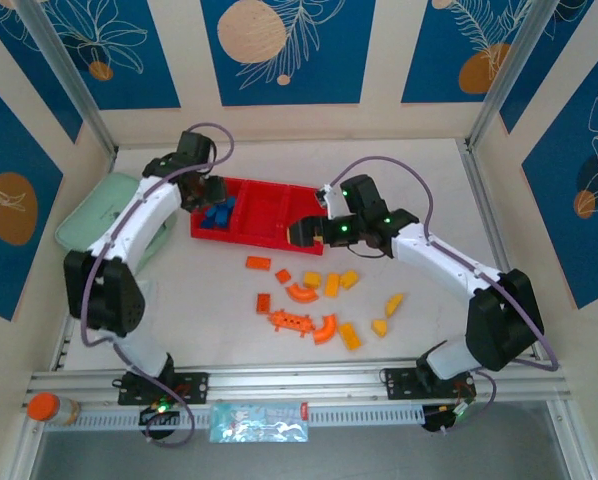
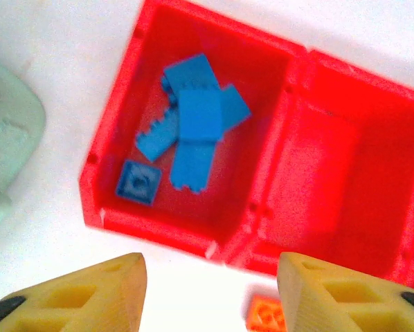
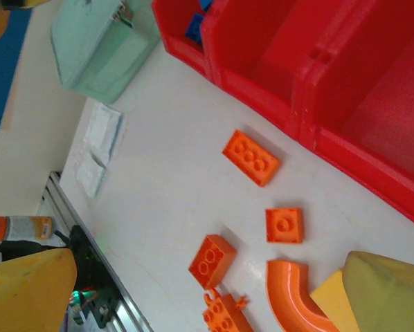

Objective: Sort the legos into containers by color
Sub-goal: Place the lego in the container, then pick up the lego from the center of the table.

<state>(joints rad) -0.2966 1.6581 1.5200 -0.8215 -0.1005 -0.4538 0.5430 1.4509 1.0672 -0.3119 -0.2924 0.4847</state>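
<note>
Blue legos (image 2: 200, 114) lie in the tray (image 2: 113, 138) beneath the left hand (image 2: 210, 283), half-open, empty.

Approx. 6 blue legos (image 2: 200, 114), 6 orange legos (image 1: 258, 263), 6 yellow legos (image 1: 394, 303), 1 red tray (image 2: 158, 232) w/ 3 compartments (image 2: 311, 159).

There's a mint-green case (image 1: 104, 210) off to the left, an orange-capped bottle (image 1: 51, 409) by the near rail, plus a bluish packet (image 1: 259, 421).
</note>
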